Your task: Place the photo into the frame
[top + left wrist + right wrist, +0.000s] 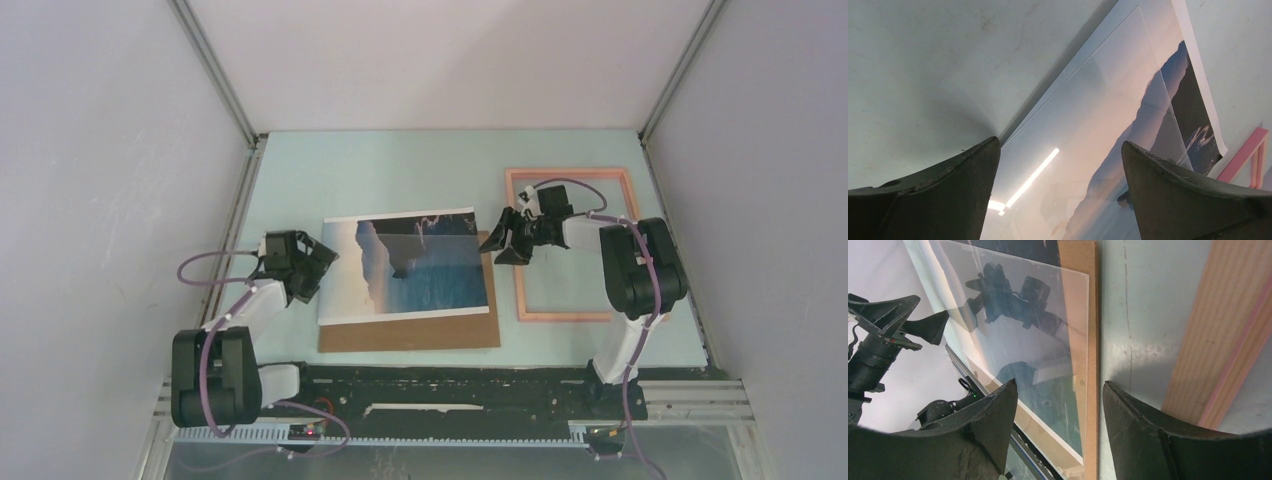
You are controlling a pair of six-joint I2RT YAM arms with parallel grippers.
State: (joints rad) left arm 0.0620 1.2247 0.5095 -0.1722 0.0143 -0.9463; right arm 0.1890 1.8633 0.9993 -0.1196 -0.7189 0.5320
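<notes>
Pale grey walls (pixel 450 60) box in a mint-green table (pixel 400 160). Near its middle the photo (pixel 420 275) of sea, dark cliff and pale sky lies face up on a brown cardboard sheet (pixel 410 332), which shows below it and along its right side. From the wrist views a clear pane (pixel 1048 315) rests over the print and mirrors an arm. The frame (pixel 570 174) lies flat to the right, apart from the photo, and the right arm (pixel 640 265) reaches across it. The right jaws stand apart over the cardboard's right edge, gripping nothing. The left arm (pixel 215 375), trailing a purple cable (pixel 205 265), holds the left jaws spread wide at the photo's left edge, with nothing between them.
</notes>
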